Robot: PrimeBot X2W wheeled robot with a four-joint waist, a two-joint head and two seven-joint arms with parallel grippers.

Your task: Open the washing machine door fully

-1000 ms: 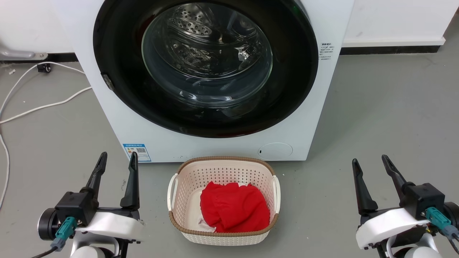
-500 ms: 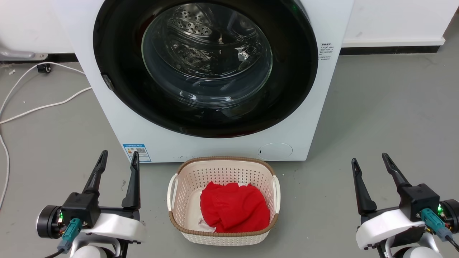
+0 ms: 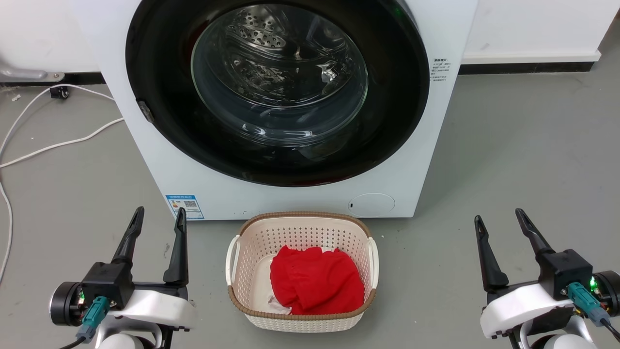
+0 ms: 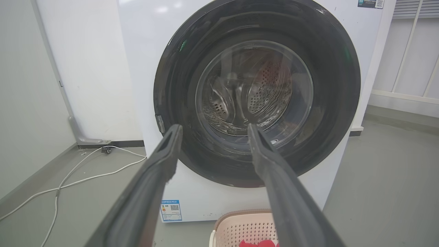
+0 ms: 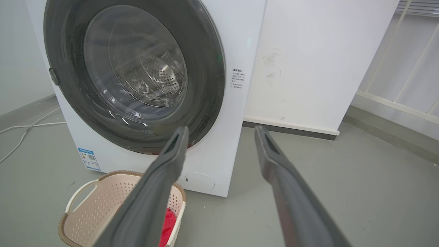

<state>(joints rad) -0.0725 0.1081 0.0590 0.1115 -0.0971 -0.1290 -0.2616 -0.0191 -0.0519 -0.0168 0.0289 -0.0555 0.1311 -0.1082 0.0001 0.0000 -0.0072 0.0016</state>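
The left gripper point(image 3: 160, 211) and right gripper point(image 3: 499, 215) stood wide and empty, far from the closed door point(image 3: 397, 97); opening was not yet begun.

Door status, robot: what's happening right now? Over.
Left gripper and right gripper open, empty, short of machine. Door shut. Basket with red cloth on floor in front, below door.

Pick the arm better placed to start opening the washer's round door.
Left, probably. The small grey tab sits on the left edge of the glossy black-rimmed round glass door, nearer the open left gripper; the open right gripper is off the opposite side.
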